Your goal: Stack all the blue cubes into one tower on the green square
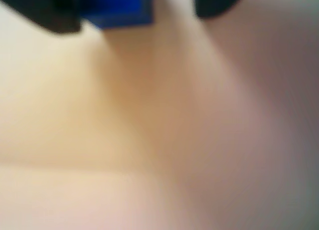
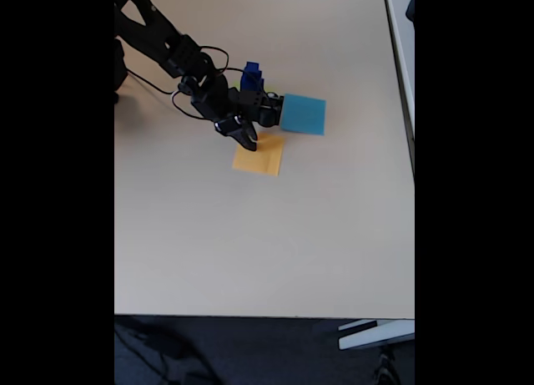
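Pale beige table (image 2: 250, 251) fills the fixed view, with our black arm (image 2: 167, 43) reaching in from its upper left corner. We see an orange sheet (image 2: 260, 158) lying flat, and our gripper (image 2: 246, 140) hangs at its upper left edge. Just beyond the orange sheet sits a cyan sheet (image 2: 304, 114), and beside that, behind the arm, blue cubes (image 2: 251, 76) stand stacked. The green square is hidden by the arm, apart from perhaps a sliver.

The wrist view is badly blurred: a blue cube (image 1: 117, 8) shows between two dark fingers (image 1: 50, 13). They do not pinch it but merely frame it.

We judge the cubes light, rigid and smooth, so we should pinch flat opposite faces, squarely.
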